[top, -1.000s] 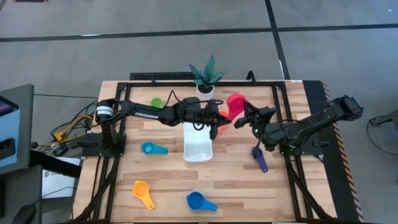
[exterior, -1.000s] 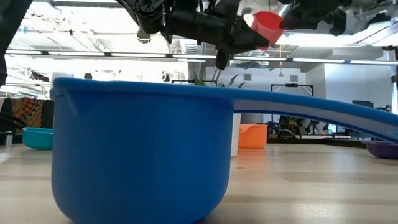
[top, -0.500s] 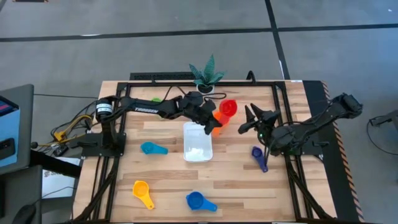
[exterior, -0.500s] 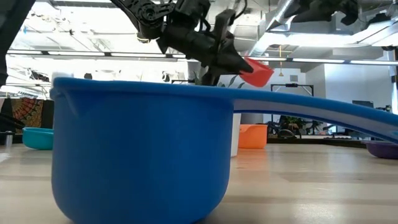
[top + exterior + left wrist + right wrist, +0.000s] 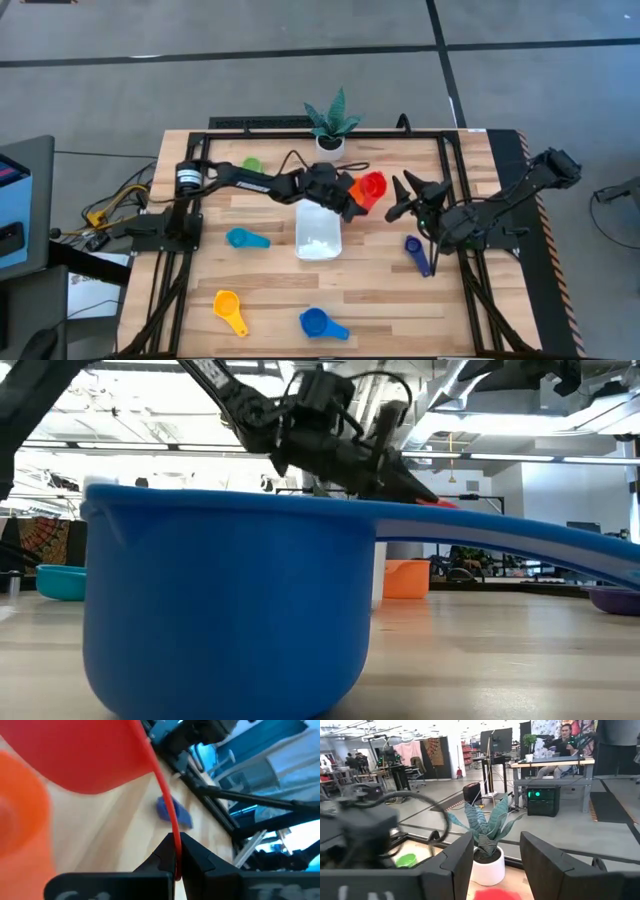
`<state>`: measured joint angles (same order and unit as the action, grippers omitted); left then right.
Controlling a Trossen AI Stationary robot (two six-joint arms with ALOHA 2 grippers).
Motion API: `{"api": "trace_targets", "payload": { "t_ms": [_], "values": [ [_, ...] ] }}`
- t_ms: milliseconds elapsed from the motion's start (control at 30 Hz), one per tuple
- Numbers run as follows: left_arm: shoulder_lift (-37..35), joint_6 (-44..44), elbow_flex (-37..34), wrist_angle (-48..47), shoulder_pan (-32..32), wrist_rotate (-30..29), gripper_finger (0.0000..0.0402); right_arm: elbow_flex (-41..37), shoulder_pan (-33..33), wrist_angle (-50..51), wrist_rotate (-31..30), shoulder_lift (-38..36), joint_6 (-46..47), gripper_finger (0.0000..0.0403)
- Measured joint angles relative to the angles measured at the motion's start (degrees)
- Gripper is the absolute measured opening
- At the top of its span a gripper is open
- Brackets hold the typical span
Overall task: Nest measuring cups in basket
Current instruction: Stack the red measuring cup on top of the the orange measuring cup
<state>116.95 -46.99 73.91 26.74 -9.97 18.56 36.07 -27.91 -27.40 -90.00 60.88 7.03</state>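
Note:
My left gripper [image 5: 352,198] is shut on the red measuring cup [image 5: 372,187], just right of the white basket [image 5: 318,234]. The cup is above the table, close by the orange cup [image 5: 20,815]. My right gripper [image 5: 396,197] stands open to the right of the red cup, with nothing between its fingers. The navy cup [image 5: 418,254], light blue cup [image 5: 245,239], yellow cup [image 5: 230,311], blue cup [image 5: 322,324] and green cup [image 5: 251,165] lie singly on the table. My left gripper pinches the red cup's flat handle [image 5: 175,845] between its two fingertips, the handle standing edge-on in the gap. The fingers come slanting down from the table's left. The cup's bowl [image 5: 85,755] is beyond the fingertips, tilted and clear of the table.
A potted plant in a white pot [image 5: 332,128] stands at the far edge behind the basket. Black frame rails [image 5: 450,170] run along the table's sides. People and desks show in the room beyond [image 5: 560,745].
My right gripper has opened, let go of the red cup and moved a little toward the near edge. My left gripper, shut on the cup's handle, has carried it down and toward the near edge, closer to the basket, and the cup has tipped.

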Motion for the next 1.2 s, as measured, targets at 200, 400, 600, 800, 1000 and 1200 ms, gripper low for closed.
{"api": "trace_targets", "payload": {
  "t_ms": [200,400,600,800,1000,1200],
  "values": [
    [1.2,-2.6,1.5,-1.9,-3.1,3.6,0.0000,0.0,-1.0,0.4,0.0,-0.2,0.0,0.0176],
    [-0.8,0.0,1.5,-7.6,-2.7,4.1,0.0000,0.0,-1.0,0.9,0.0,-0.2,0.0,0.0178],
    [-0.7,3.0,1.5,-10.8,0.2,3.2,0.0000,0.0,-1.4,1.7,0.0,-0.2,0.0,0.0176],
    [-0.7,5.0,1.5,-11.1,3.9,2.4,0.0000,0.0,-1.4,1.7,0.0,-0.2,0.0,0.0174],
    [-1.3,6.2,0.8,-13.8,7.8,-3.0,0.0000,0.0,-1.4,1.6,0.0,-0.2,0.0,0.0177],
    [-6.1,4.3,-5.1,-13.7,10.5,-8.8,0.0000,0.0,-2.0,1.1,0.0,-0.4,0.0,0.0173]
  ]
}}
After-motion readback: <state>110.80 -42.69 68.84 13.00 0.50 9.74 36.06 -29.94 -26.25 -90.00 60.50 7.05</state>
